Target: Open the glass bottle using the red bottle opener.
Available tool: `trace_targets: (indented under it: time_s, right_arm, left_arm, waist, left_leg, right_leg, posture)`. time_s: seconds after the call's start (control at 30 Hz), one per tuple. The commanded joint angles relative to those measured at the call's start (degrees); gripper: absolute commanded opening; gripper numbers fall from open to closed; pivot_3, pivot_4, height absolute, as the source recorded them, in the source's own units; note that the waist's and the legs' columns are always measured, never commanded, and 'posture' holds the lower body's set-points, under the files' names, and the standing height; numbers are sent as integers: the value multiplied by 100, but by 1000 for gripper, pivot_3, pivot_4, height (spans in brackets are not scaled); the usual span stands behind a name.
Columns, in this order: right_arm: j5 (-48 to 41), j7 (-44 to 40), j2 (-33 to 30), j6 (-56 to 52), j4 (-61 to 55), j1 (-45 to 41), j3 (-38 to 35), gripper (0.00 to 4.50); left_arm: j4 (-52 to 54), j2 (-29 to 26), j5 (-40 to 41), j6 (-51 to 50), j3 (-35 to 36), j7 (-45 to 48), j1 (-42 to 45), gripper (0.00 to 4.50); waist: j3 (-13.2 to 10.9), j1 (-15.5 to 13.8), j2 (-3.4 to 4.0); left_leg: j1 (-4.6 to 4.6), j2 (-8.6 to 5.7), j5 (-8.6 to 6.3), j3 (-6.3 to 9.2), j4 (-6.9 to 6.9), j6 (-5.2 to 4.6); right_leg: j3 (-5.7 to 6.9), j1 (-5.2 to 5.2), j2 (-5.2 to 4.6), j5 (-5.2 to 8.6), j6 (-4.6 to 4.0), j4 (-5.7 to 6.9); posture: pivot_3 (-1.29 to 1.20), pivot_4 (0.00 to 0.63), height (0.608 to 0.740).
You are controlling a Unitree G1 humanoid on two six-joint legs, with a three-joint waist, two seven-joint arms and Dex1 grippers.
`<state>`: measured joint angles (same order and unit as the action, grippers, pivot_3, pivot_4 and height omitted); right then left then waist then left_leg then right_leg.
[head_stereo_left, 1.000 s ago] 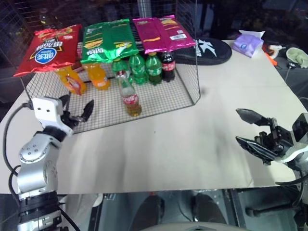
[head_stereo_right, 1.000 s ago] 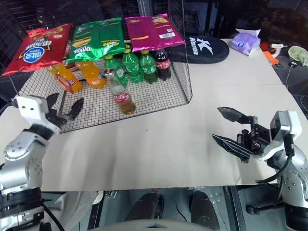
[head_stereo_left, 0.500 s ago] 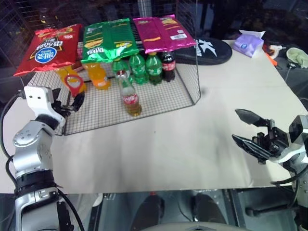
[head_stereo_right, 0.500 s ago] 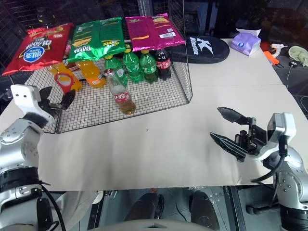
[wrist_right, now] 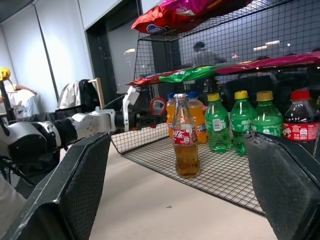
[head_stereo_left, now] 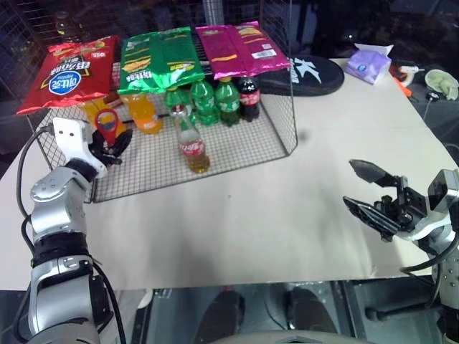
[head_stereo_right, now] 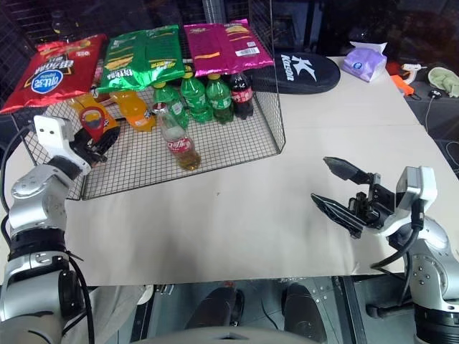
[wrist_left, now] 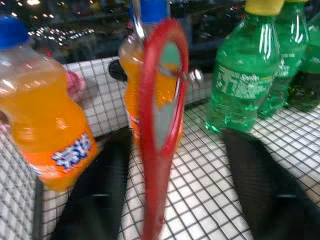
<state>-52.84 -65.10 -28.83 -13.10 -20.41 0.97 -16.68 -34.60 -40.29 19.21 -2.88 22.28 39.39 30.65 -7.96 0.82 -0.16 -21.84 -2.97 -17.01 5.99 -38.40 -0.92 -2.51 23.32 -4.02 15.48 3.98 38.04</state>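
So I'm still at the very start of this one: cap's on the glass bottle point(head_stereo_left: 191, 140), nothing pried yet, everything after the pickup is left to do. Big picture, the wire basket point(head_stereo_left: 281, 140) on the table point(head_stereo_left: 301, 208) holds all the drinks, chip bags on top, and the bottle stands upright near the basket's front, off to the right of my left gripper point(head_stereo_left: 113, 147) and well apart from it. The left arm is reaching in level over the basket's front-left corner, jaws pointing in at the orange soda bottles point(wrist_left: 45, 120). The red bottle opener point(wrist_left: 159, 120) sits right between those jaws, standing on its handle with the loop head up; in the wrist view there's daylight on both sides of it, so the fingers are apart around it but I can't tell if they're actually biting yet. My call is that the grab is what's in hand. The right gripper point(head_stereo_right: 343, 193) hangs over bare table on the far side, tipped up a bit, aimed across toward the bottle, jaws spread wide with nothing in them.
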Motion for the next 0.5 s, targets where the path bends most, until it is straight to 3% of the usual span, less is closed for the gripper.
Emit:
trace_targets:
  time_s: [0.03, 0.07, 0.1, 0.5]
  right_arm:
    - [-18, 39, 50, 116, -208, 25, -67, 4334]
    - [-11, 48, 57, 122, -218, 43, -67, 4334]
    - [-1, 55, 68, 130, -225, 60, -63, 4334]
    - [93, 65, 124, 178, -166, 129, -27, 4334]
  left_arm:
    - [-75, -187, 3, 175, 69, 61, 206, 734]
    - [-80, -182, 31, 171, 89, 72, 224, 195]
    - [-66, -178, 71, 158, 109, 104, 232, 22]
    - [1146, 103, 1213, -721, 470, 627, -231, 22]
  waist:
    - [0, -1, 0]
    - [0, -1, -1]
    - [-1, -1, -2]
    - [-1, -21, -5]
  left_leg:
    - [0, 0, 0, 0, 0, 0]
    - [-1, 0, 0, 0, 0, 0]
    - [-2, 0, 0, 0, -1, 0]
    - [-4, -1, 0, 3, -5, 0]
  right_leg:
    - [0, 0, 0, 0, 0, 0]
    - [0, 1, 0, 0, 0, 0]
    - [0, 1, 0, 0, 0, 0]
    - [2, 0, -2, 0, 0, 1]
  posture:
    - [0, 150, 740]
    - [0, 150, 740]
    - [0, 150, 740]
    - [0, 150, 740]
